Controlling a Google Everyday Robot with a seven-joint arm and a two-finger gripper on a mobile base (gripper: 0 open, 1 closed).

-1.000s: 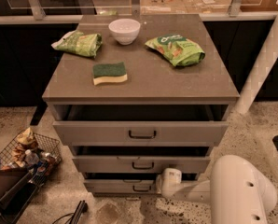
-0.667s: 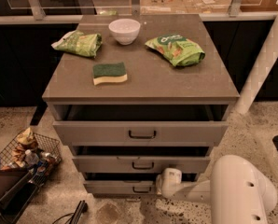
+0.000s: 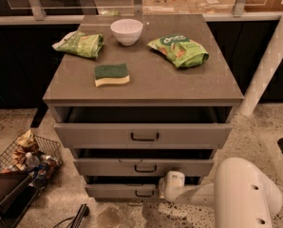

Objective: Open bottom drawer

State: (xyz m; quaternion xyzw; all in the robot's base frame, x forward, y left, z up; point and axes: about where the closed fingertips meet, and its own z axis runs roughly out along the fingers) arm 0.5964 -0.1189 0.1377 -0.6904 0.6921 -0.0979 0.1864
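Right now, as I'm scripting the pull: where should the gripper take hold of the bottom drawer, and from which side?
Grip the dark bar handle centred on the bottom drawer, probably coming straight in from the front: the bar lies horizontal, though the open drawer front's top edge can also be held. The gripper is low, right of that handle.

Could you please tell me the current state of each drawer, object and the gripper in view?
top drawer: partly open.
middle drawer: partly open.
bottom drawer: slightly open.
bowl: upright.
sponge: flat, green side up.
wire basket: filled with clutter.
gripper: at the bottom drawer's front, right of its handle.
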